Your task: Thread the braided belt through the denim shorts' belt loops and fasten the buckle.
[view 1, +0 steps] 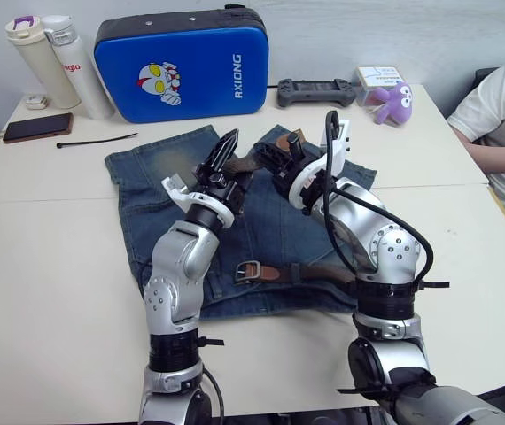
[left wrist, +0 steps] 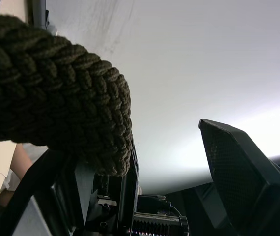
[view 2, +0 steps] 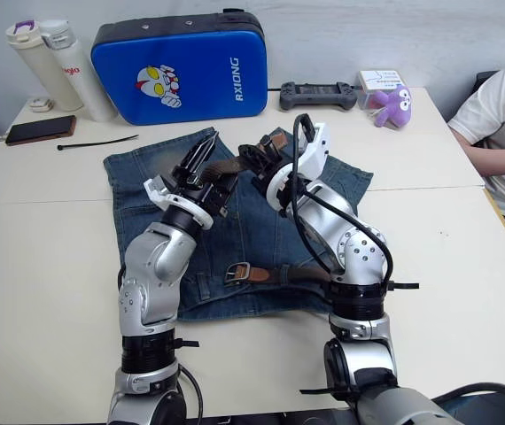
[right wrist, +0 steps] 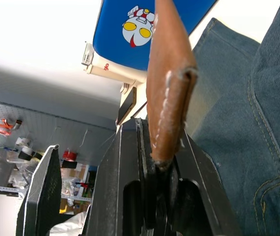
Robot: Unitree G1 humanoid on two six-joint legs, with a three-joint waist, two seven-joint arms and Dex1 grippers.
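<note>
Denim shorts (view 1: 182, 208) lie flat on the table (view 1: 49, 266), waistband nearest the robot. Braided belt (view 1: 310, 272) crosses the waistband, buckle (view 1: 248, 271) at the front; its free end is lifted over the legs. Left gripper (view 1: 228, 152) is spread, strap against one finger. Right gripper (view 2: 266, 159) pinches the leather tip. Threading step; next, aim the tip at a belt loop.

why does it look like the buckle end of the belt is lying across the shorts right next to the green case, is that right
Not quite. The buckle does lie on the shorts, attached to the belt, but at the edge nearest the robot, far from the case. And that case is blue, not green. The left eye view shows this.
</note>
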